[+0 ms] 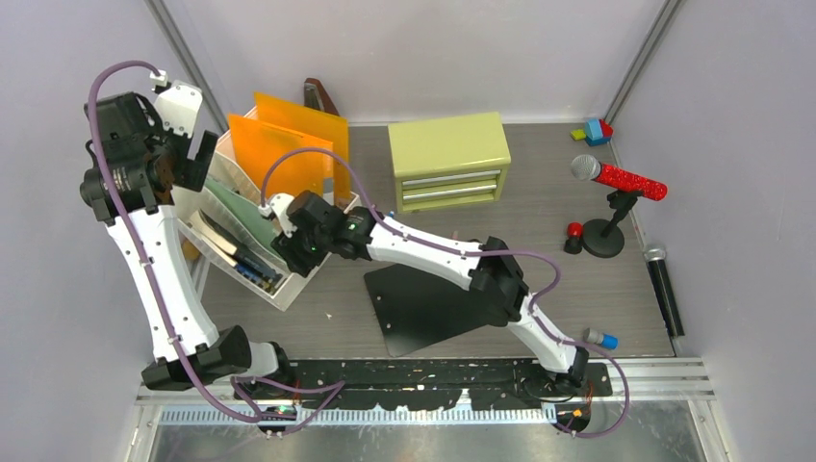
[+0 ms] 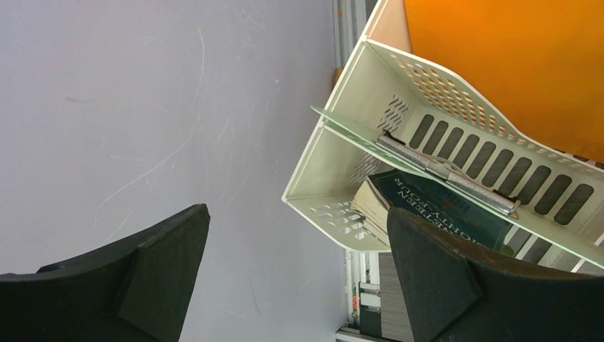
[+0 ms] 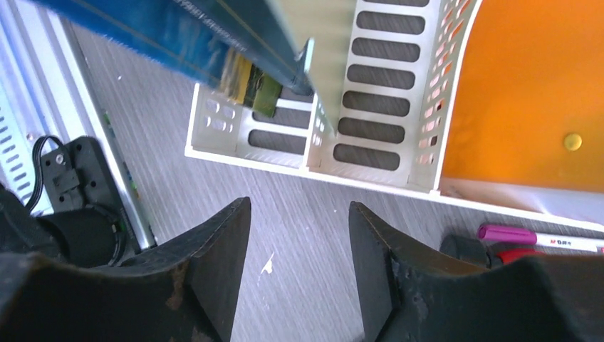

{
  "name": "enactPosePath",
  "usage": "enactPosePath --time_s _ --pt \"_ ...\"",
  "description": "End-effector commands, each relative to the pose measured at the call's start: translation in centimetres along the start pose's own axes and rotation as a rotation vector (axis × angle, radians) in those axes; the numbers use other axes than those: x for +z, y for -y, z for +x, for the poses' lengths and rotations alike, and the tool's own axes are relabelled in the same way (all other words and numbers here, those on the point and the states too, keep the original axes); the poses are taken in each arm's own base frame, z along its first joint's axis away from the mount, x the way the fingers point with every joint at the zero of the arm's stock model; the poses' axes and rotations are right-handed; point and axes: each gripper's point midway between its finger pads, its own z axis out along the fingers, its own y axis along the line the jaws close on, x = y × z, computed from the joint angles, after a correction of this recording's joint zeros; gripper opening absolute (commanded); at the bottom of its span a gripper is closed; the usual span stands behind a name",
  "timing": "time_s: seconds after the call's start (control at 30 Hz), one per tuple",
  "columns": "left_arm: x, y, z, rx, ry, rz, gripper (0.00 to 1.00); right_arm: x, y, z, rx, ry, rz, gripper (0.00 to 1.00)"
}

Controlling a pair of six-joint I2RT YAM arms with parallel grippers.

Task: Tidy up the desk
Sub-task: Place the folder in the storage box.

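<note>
The desk (image 1: 577,250) is a grey-brown wood-grain top. At its left stands a white perforated file rack (image 1: 286,302) holding orange folders (image 1: 289,144), a clipboard (image 2: 445,174) and a dark teal book (image 2: 441,206). My right gripper (image 1: 292,252) hovers just in front of the rack's near corner. In the right wrist view the right gripper (image 3: 299,203) is open over bare desk, nothing between its fingers, with the rack (image 3: 370,92) and a blue book (image 3: 164,35) ahead. My left gripper (image 1: 197,159) is raised at the far left. Seen from the left wrist, the left gripper (image 2: 295,210) is wide open and empty.
A yellow-green drawer cabinet (image 1: 449,159) stands at the back centre. A red microphone on a stand (image 1: 621,178), a black microphone (image 1: 666,289) and toy blocks (image 1: 594,131) are on the right. A black sheet (image 1: 423,308) lies under the right arm. A pink marker (image 3: 534,236) lies by the rack.
</note>
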Motion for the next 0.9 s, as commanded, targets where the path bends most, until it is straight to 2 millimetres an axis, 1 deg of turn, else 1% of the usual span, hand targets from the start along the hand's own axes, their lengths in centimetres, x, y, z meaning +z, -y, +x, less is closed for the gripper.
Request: enactPosePath --time_s 0.0,0.03,0.07,0.1,0.13,0.17,0.2,0.23,0.33,0.37,0.4,0.43,0.47,0.5,0.53,0.57,0.6,0.63,0.67,0.7,0.73,0.77,0.8,0.83,0.87 --pt "-1.2 0.0 -1.6 -0.003 0.092 -0.001 1.0 -6.2 -1.5 -4.5 -0.033 0.11 -0.007 0.63" --pt "-1.3 0.2 -1.7 -0.006 0.097 0.005 1.0 -6.2 -1.0 -3.8 -0.043 0.093 0.016 0.65" --pt "-1.4 0.2 -1.8 -0.01 0.105 0.007 1.0 -7.3 -0.9 -4.3 -0.051 0.109 0.027 0.69" --pt "-1.5 0.4 -1.8 -0.012 0.11 0.013 1.0 -7.3 -0.4 -3.6 -0.066 0.093 0.05 0.7" --pt "-1.6 0.5 -1.9 -0.013 0.116 0.017 1.0 -8.6 -0.4 -4.2 -0.071 0.115 0.059 0.74" --pt "-1.7 0.6 -2.0 -0.017 0.124 0.02 1.0 -8.7 0.3 -3.5 -0.094 0.101 0.089 0.76" --pt "-1.8 0.7 -2.1 -0.02 0.129 0.023 1.0 -10.0 0.4 -4.1 -0.103 0.122 0.104 0.78" --pt "-1.9 0.8 -2.2 -0.025 0.138 0.029 1.0 -10.2 1.0 -3.4 -0.12 0.11 0.131 0.79" --pt "-2.7 2.0 -2.9 -0.045 0.187 0.085 1.0 -12.7 1.9 -3.1 -0.173 0.115 0.178 0.82" --pt "-3.0 2.6 -3.1 -0.05 0.207 0.113 1.0 -13.9 2.2 -3.5 -0.185 0.131 0.199 0.82" --pt "-3.4 3.2 -3.3 -0.061 0.225 0.138 1.0 -14.0 2.5 -2.5 -0.211 0.109 0.209 0.84" --pt "-3.9 3.9 -3.5 -0.074 0.248 0.168 1.0 -15.3 2.8 -2.7 -0.22 0.121 0.228 0.85" --pt "-4.5 4.6 -3.8 -0.096 0.27 0.2 1.0 -15.3 3.4 -1.5 -0.241 0.092 0.25 0.87" --pt "-5.0 5.4 -3.9 -0.105 0.29 0.232 1.0 -16.4 3.5 -1.6 -0.249 0.105 0.26 0.89" --pt "-5.4 6.2 -4.1 -0.123 0.304 0.268 1.0 -16.4 3.9 -0.3 -0.271 0.075 0.268 0.9" --pt "-6.0 7.1 -4.2 -0.142 0.316 0.305 1.0 -17.5 4.1 -0.4 -0.278 0.088 0.275 0.95" --pt "-6.5 8.0 -4.3 -0.148 0.329 0.343 1.0 -17.4 4.6 1.0 -0.295 0.059 0.282 0.97" --pt "-6.9 8.9 -4.4 -0.155 0.339 0.383 1.0 -18.4 4.7 0.9 -0.302 0.072 0.285 0.99" --pt "-7.4 9.6 -4.5 -0.163 0.352 0.415 1.0 -18.2 5.3 2.3 -0.318 0.043 0.29 0.99" --pt "-7.9 10.4 -4.7 -0.167 0.366 0.448 1.0 -19.0 5.5 2.4 -0.323 0.053 0.295 0.99" --pt "-8.4 11.2 -4.9 -0.169 0.376 0.481 1.0 -19.1 6.5 3.4 -0.328 0.032 0.301 0.99" --pt "-8.8 11.8 -5.0 -0.167 0.384 0.502 1.0 -19.7 6.9 3.6 -0.323 0.038 0.303 0.99" --pt "-9.1 12.4 -5.1 -0.162 0.386 0.523 1.0 -19.8 8.3 4.6 -0.302 0.017 0.308 0.99" --pt "-9.5 13.2 -5.2 -0.146 0.389 0.547 1.0 -20.2 8.8 4.8 -0.284 0.022 0.308 0.99" --pt "-9.9 13.9 -5.3 -0.13 0.39 0.568 1.0 -20.4 10.4 5.7 -0.253 0.004 0.308 1.0"
